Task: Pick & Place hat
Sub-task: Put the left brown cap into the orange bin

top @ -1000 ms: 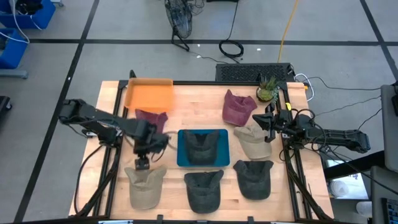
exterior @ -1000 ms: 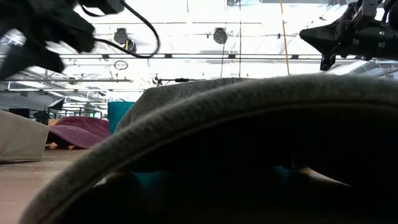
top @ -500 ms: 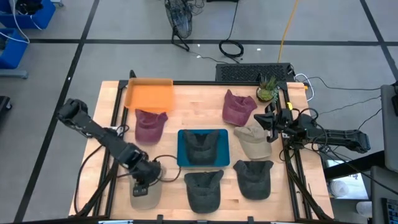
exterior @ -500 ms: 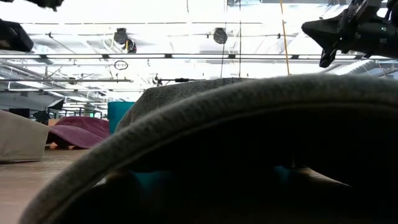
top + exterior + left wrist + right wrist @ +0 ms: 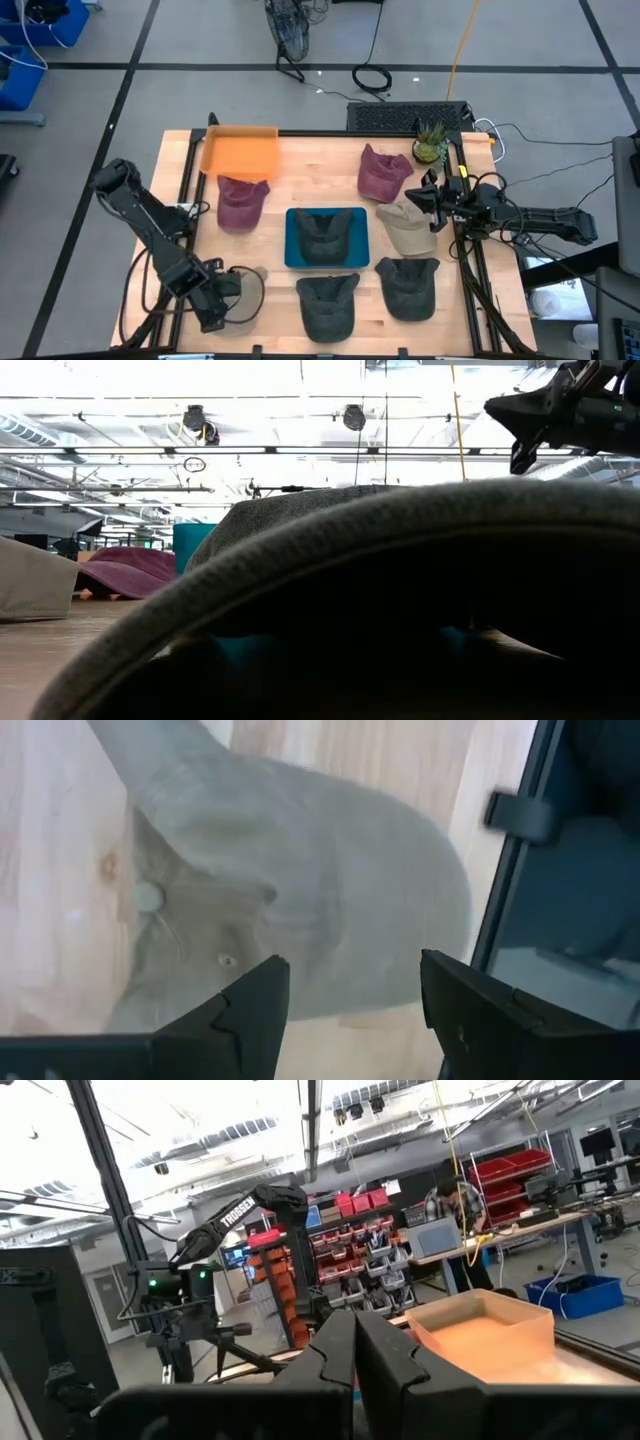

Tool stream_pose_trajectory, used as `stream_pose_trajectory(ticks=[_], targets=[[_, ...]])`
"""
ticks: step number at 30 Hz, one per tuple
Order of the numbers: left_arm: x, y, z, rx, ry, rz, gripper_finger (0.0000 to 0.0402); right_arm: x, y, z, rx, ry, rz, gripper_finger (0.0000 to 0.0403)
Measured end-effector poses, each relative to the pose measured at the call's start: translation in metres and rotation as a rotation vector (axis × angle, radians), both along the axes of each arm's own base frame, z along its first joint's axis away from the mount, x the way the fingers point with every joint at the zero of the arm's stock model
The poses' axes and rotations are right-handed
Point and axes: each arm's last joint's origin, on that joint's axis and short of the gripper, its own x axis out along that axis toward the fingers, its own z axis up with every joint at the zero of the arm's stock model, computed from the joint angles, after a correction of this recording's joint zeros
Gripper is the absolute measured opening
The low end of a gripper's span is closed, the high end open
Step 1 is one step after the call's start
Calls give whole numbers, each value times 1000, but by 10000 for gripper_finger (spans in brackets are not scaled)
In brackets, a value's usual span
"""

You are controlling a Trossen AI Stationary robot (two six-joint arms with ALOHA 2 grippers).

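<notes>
Left pincer (image 5: 345, 1005) now lower over tan hat (image 5: 300, 900)

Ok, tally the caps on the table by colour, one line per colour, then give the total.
Maroon fabric caps: 2
Beige fabric caps: 2
Dark grey fabric caps: 3
Total: 7 caps. One dark grey cap lies in the teal tray; one beige cap sits under the left gripper.

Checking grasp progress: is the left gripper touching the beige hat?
Apart: the left wrist view shows the left gripper open above the beige hat.
</notes>
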Motion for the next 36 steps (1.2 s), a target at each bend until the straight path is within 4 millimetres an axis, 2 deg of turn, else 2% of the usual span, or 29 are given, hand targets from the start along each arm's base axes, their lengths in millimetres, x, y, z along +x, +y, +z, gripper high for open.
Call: stream_pose_trajectory(ticks=[11,23,26,36], targets=[[7,-7,-25,172,-16,-40,225,1,0,-1,3,16,-1,0],[3,-4,-29,183,81,-19,222,4,4,-3,-9,33,39,0],[4,-3,-29,200,59,3,203,3,5,-2,-10,26,41,0],[5,-4,-29,179,62,36,98,4,5,-2,-7,27,41,0]])
